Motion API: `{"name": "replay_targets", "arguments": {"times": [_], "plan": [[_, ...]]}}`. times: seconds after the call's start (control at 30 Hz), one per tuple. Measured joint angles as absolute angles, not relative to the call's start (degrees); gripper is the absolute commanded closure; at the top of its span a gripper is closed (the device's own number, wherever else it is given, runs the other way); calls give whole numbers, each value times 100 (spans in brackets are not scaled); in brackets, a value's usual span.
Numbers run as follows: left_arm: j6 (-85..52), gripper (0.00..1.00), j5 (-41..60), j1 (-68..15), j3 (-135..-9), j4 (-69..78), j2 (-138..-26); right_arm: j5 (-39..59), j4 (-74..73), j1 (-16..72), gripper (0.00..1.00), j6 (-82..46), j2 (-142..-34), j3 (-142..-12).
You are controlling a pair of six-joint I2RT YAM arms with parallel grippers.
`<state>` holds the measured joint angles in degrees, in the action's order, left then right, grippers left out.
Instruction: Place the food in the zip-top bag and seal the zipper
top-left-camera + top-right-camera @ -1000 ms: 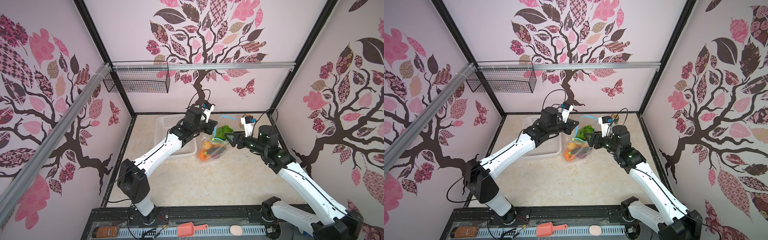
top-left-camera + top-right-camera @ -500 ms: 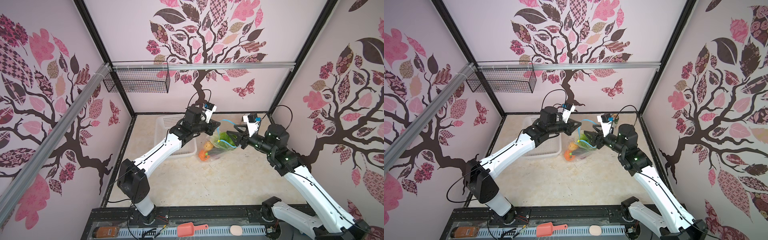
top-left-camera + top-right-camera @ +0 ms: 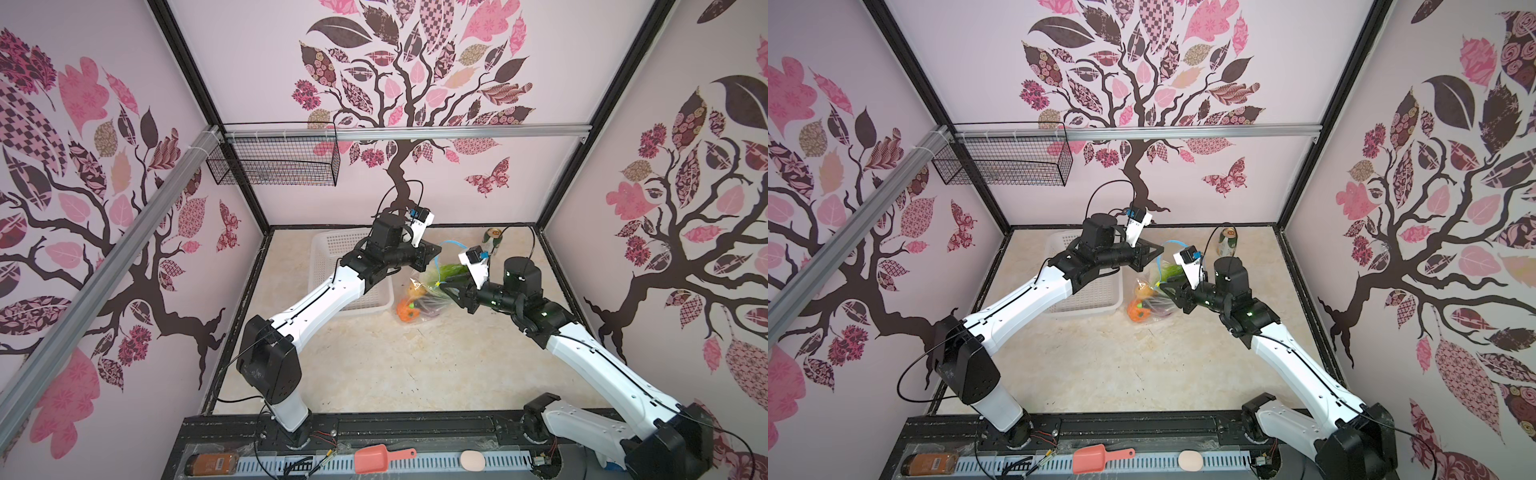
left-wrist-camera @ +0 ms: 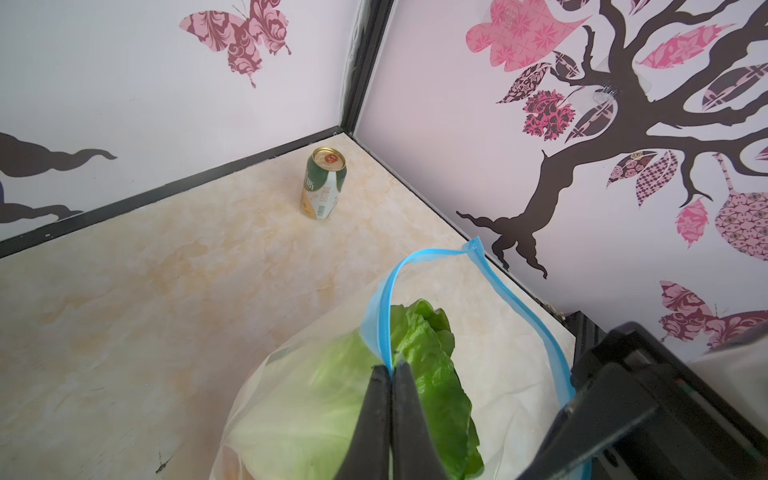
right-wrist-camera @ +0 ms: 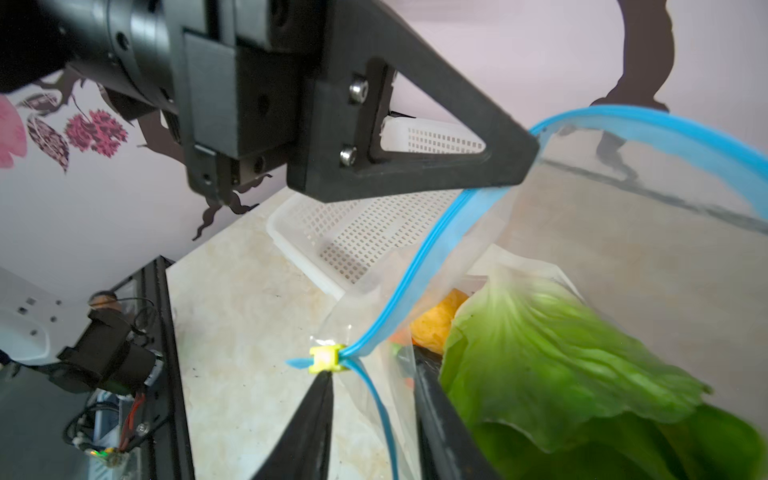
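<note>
- Gripping zipper (image 4: 384, 299) in clenched left pincer (image 4: 391, 368), beside the basket (image 3: 326, 257).
- Straddling zipper near its slider (image 5: 326, 358) with released right pincer (image 5: 372, 372).
- Bag (image 3: 430, 305) with cabbage (image 5: 540, 353) inside, just beside the basket.

Beige marbled tabletop (image 3: 395, 365) — white perforated basket (image 3: 328, 253), filled zip-top bag (image 3: 432, 309) just beside it — drink can (image 3: 1227, 245) apart.
</note>
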<state>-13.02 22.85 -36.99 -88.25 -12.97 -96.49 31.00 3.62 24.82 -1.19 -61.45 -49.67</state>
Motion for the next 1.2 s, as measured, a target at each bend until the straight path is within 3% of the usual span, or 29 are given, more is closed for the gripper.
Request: {"name": "replay_targets", "arguments": {"times": [0.17, 0.23, 0.27, 0.37, 0.43, 0.63, 0.87, 1.2], "plan": [[-1299, 100, 2305, -3699, -8825, -1297, -9662, 3118, 331, 2512, 100, -143, -6176, -4965], [-1302, 100, 2320, -3693, -8827, -1297, -9668, 3116, 281, 2512, 100, -167, -6178, -4960], [-1302, 91, 2324, -3688, -8825, -1297, -9671, 3116, 248, 2512, 100, -169, -6178, -4956], [-1326, 33, 2324, -3667, -8827, -1297, -9671, 3114, 104, 2517, 100, -259, -6178, -4928], [-1385, 24, 2327, -3629, -8827, -1297, -9671, 3114, -16, 2521, 100, -353, -6178, -4901], [-1916, 24, 2536, -3118, -8267, -803, -9295, 3068, -663, 2526, 100, -816, -6261, -4875], [-2261, 48, 3050, -2582, -7356, 272, -8560, 2956, -836, 2532, 100, -1321, -6812, -5349], [-2130, 62, 4051, -2624, -6973, 1273, -8486, 2943, -829, 2534, 100, -1708, -7323, -5857]]}}
